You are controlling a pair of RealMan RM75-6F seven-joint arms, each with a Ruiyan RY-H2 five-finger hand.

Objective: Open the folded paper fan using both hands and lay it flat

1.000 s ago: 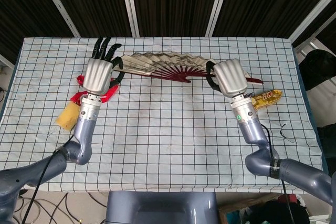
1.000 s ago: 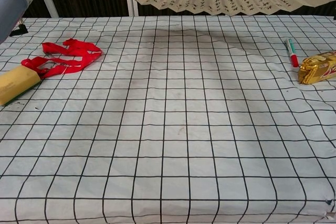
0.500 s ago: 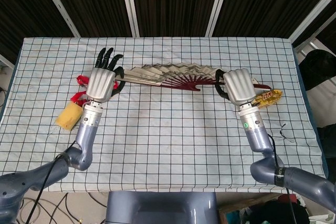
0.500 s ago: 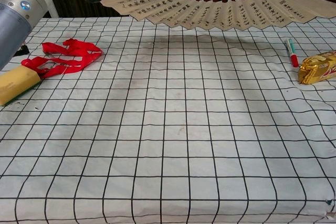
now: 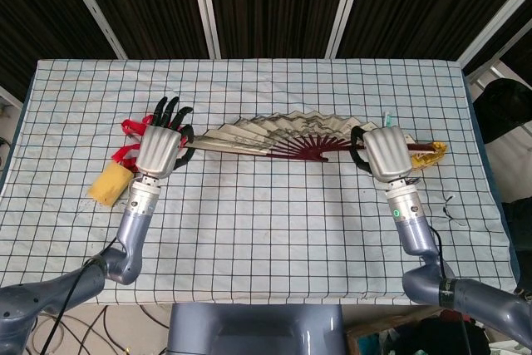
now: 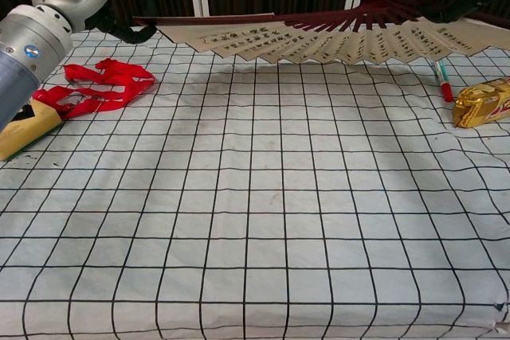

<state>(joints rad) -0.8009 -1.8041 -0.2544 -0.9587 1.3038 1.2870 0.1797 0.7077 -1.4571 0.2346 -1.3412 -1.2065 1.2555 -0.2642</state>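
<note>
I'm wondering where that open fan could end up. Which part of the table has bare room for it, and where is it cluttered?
The paper fan hangs between the left hand and right hand. Beneath and in front of it the checked tablecloth is bare. The left edge is crowded by the red ribbon and yellow block; the right by the marker pen and gold-wrapped snack.

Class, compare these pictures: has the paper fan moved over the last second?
Yes. The paper fan has come toward the robot and lower: against the red ribbon in the chest view, it now sits nearer.

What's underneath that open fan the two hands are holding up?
Under the fan only the checked tablecloth shows, with the fan's shadow on it. A marker lies near its right end; from overhead the fan covers part of it.
</note>
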